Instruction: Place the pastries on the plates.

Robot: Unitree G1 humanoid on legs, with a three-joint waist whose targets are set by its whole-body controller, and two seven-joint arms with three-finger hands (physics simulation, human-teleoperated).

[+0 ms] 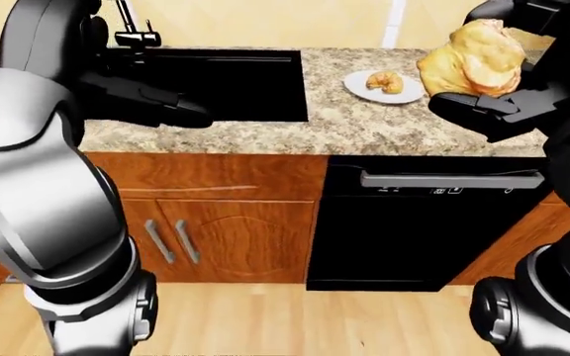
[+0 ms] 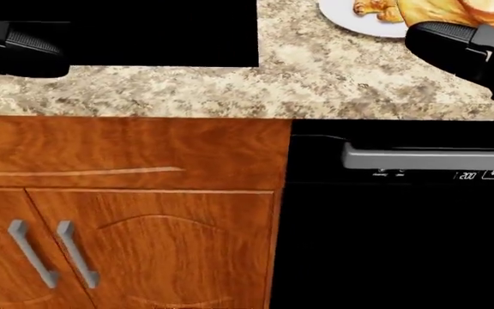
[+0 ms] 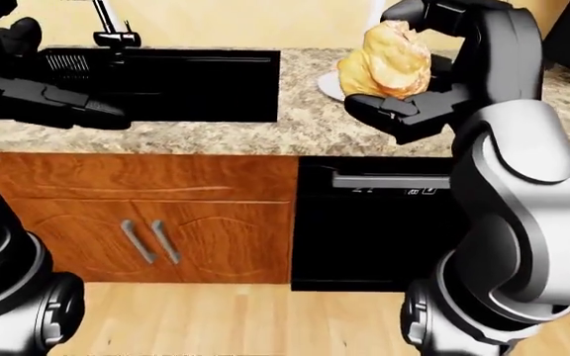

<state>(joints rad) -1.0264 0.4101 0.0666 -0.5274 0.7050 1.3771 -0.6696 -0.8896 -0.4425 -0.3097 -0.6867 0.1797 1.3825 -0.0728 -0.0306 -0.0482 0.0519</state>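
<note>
Holding a pastry in our right robot hand, we find the left robot hand empty, awaiting a free plate.

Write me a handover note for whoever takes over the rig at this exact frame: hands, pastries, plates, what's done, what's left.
Right hand: fingers closed under and round a large golden pastry, held in the air above the granite counter.
Left hand: empty, fingers extended, hovering by the black sink.
Done: one croissant lies on the white plate, right of the sink in the left-eye view.
Left: set the held pastry on a plate. No second plate shows in any view, so expect to look for it first.
</note>
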